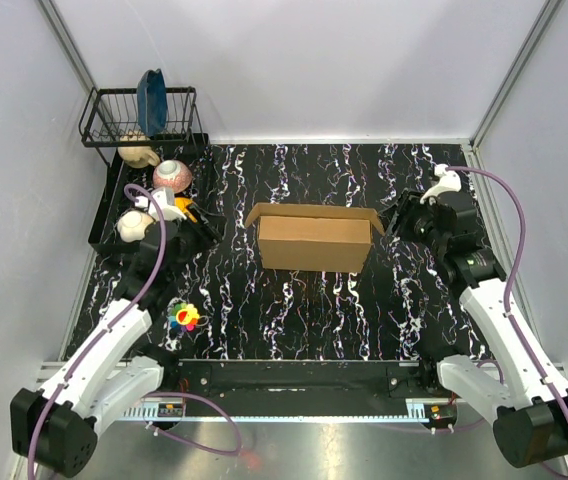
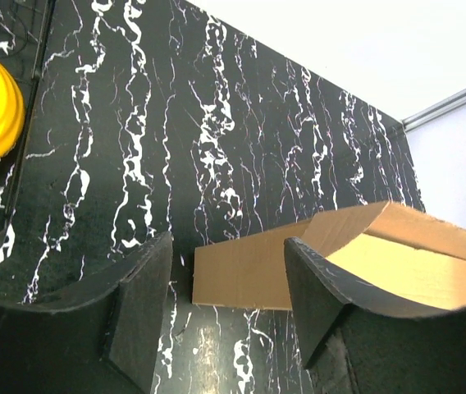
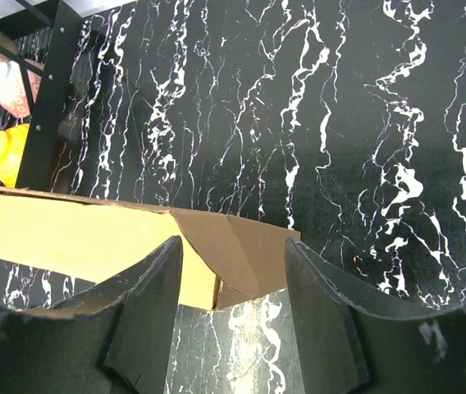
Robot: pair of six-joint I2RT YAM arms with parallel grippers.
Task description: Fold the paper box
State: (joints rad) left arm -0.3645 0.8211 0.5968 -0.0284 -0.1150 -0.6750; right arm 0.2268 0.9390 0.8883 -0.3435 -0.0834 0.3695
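Between left gripper (image 2: pixel 226 246) and right gripper (image 3: pixel 233 245), both spread wide and empty: box (image 1: pixel 314 243), upright, end flaps (image 1: pixel 377 222) splayed. Avoid pushing from one side alone; likely to slide or tip box. Avoid creasing them off-line.

Left gripper (image 2: pixel 226 275) spread wide, gripping nothing; right gripper (image 3: pixel 233 275) likewise wide, gripping nothing

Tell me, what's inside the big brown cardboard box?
The plain brown corrugated cardboard box stands open-topped. The wrist views show only its bare inner walls. Its floor is hidden behind the near walls, so whether anything lies there cannot be told.
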